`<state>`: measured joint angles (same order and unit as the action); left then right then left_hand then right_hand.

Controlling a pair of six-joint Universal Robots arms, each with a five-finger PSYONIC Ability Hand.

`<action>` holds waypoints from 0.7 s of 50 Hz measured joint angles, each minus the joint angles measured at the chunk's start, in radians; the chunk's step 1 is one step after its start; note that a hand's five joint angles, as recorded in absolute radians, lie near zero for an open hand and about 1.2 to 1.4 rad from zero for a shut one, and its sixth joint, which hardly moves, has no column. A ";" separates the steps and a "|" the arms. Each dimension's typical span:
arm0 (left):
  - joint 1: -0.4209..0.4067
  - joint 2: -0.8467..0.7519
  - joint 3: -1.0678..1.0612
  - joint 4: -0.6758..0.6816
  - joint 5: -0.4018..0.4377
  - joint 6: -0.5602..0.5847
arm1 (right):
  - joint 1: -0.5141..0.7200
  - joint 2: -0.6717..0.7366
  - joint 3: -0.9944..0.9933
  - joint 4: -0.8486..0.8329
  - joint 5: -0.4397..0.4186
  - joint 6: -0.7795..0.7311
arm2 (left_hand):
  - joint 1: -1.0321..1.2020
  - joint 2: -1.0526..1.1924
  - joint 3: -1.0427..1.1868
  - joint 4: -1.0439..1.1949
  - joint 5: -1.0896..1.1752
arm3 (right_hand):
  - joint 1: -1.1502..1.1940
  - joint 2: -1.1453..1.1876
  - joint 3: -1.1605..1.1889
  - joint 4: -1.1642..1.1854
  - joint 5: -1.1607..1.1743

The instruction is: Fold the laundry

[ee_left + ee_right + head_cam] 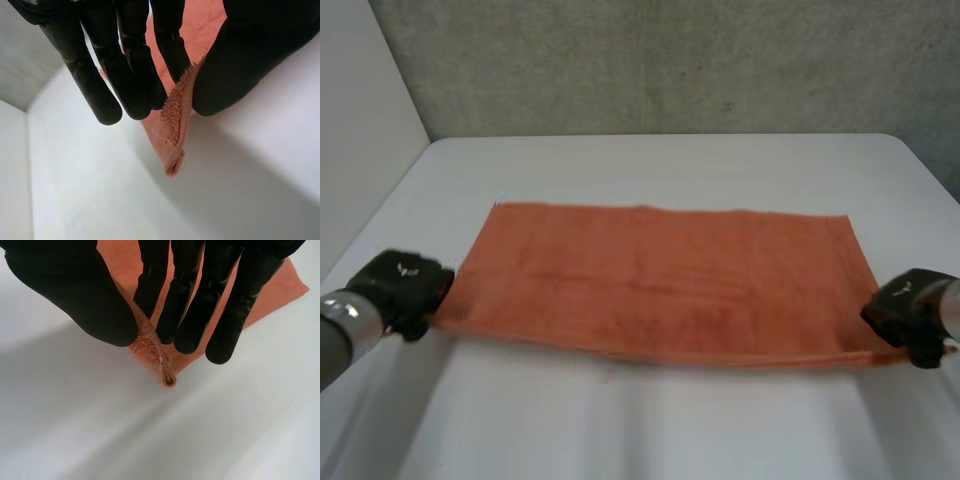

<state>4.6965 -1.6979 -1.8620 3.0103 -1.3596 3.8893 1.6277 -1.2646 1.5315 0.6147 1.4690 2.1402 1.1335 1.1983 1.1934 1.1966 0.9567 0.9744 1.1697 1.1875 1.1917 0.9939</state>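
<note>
Straight fingers (132,75) of the left hand (405,290) press against its thumb (235,75), pinching 1 near corner of the orange towel (660,280). A short tip of the cloth pokes out past the fingertips. The right hand (910,315) mirrors the pose: its fingers (200,305) and thumb (85,295) clamp the other near corner, bunched into a small ridge between them, with its tip just beyond the fingertips. Both hands sit low at the white table (670,160), 1 at each end of the towel's near edge, and each forearm reaches in from its own side. Out from the fingers, the towel lies spread flat on the tabletop. Its long axis runs from hand to hand across the table, the near long edge is drawn between the 2 grips, and the far long edge faces the grey wall (670,60).
</note>
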 measured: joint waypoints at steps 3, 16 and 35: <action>0.016 0.027 -0.002 -0.072 0.015 0.046 | -0.015 -0.016 0.007 0.001 -0.001 -0.027 | 0.000 0.000 0.000 0.000 0.000 | 0.000 0.000 0.000 0.000 0.000; -0.048 -0.152 0.186 0.166 0.096 -0.030 | 0.016 0.120 -0.130 -0.298 0.007 0.111 | 0.000 0.000 0.000 0.000 0.000 | 0.000 0.000 0.000 0.000 0.000; -0.149 -0.661 0.672 0.407 -0.041 -0.068 | 0.119 0.440 -0.368 -0.862 0.046 0.193 | 0.000 0.000 0.000 0.000 0.000 | 0.000 0.000 0.000 0.000 0.000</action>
<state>4.5477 -2.3587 -1.1897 3.4171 -1.4009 3.8208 1.7468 -0.8245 1.1632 -0.2476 1.5145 2.3331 1.1335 1.1984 1.1934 1.1966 0.9567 0.9744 1.1697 1.1875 1.1917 0.9940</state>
